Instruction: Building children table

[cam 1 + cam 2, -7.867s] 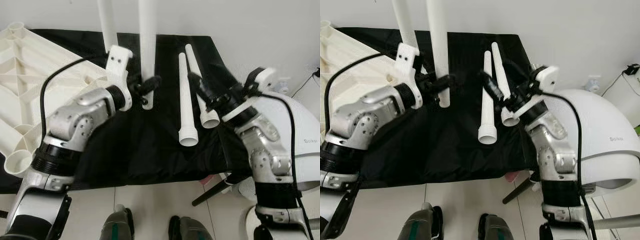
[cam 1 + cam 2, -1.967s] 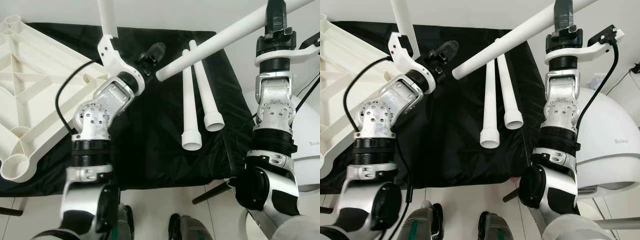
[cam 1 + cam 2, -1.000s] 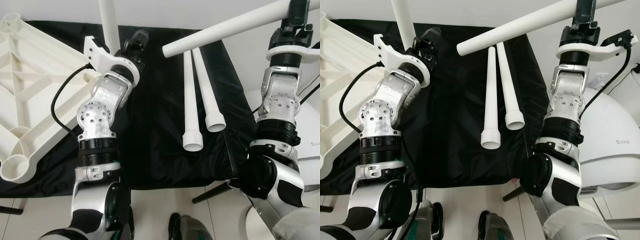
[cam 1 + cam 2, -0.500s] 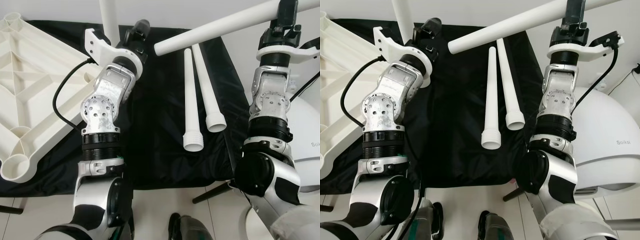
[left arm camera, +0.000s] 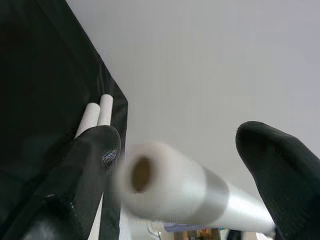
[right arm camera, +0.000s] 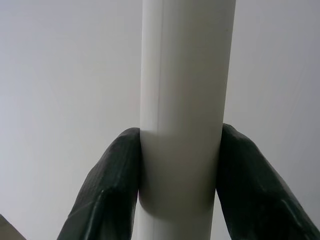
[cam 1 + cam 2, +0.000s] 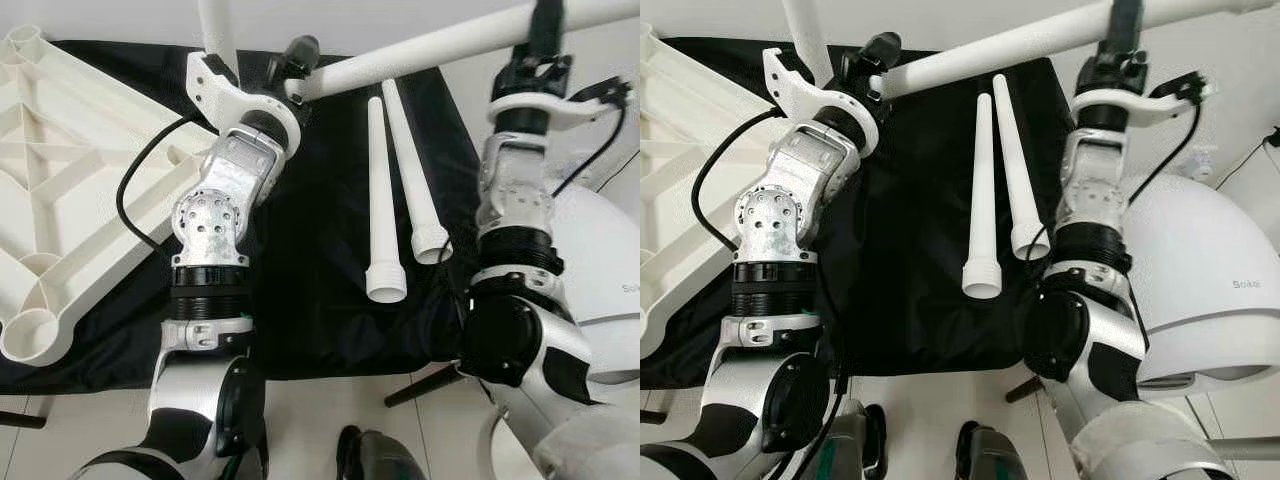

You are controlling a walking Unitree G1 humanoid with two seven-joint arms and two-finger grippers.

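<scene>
The table leg [image 7: 430, 48] is held aloft, slanting across the top of the head views above the black cloth [image 7: 320, 260]. My right hand [image 6: 180, 165] is clamped on its shaft, a finger pressed to each side, carrying its weight. My left hand [image 5: 185, 165] stands open at the leg's narrow free end, whose hollow tip sits in the gap between its fingers [image 5: 85, 175]; I cannot confirm contact. I judge this a handover or steadying position, letting the left hand guide the tip while the right holds the load. Two further legs [image 7: 395, 190] lie side by side on the cloth, threaded ends toward me. The upturned white tabletop [image 7: 60, 170] rests at my left, sockets exposed, one leg [image 7: 218, 30] already standing upright nearby.
</scene>
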